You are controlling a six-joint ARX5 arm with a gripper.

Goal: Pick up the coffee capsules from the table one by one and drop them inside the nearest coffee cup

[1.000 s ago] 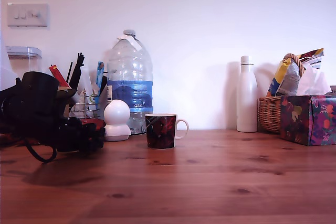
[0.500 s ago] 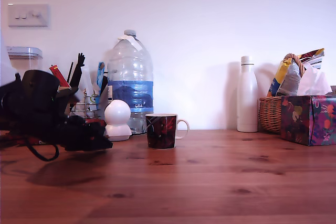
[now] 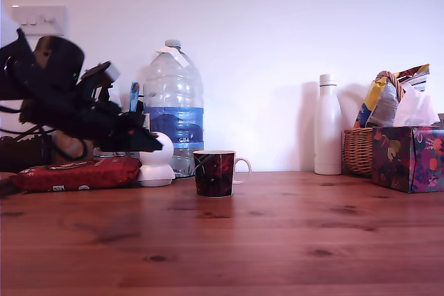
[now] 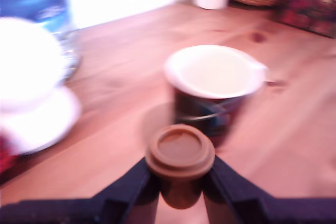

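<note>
A small brown coffee capsule point(image 4: 180, 157) sits upright between my two dark fingers point(image 4: 128, 184), with my gripper point(image 4: 180, 182) shut on it. In the exterior view my gripper point(image 3: 151, 145) hangs above the table point(image 3: 277, 233), to the left of the coffee cup point(image 3: 214, 172); the capsule is not visible there. The coffee cup point(image 4: 214, 90) is a dark floral mug with a pale inside and white handle. In the wrist view it stands just beyond the capsule, and its inside looks empty.
A white dome-shaped gadget point(image 3: 155, 164) stands beside the cup, partly behind my gripper. A red packet point(image 3: 80, 173) lies on the table at the exterior view's left. A large water bottle point(image 3: 173, 105), white flask point(image 3: 326, 126), wicker basket point(image 3: 357, 149) and floral tissue box point(image 3: 408, 157) line the back.
My arm has risen from the table at the exterior view's left and moved right, toward the cup. The red packet it covered now shows.
</note>
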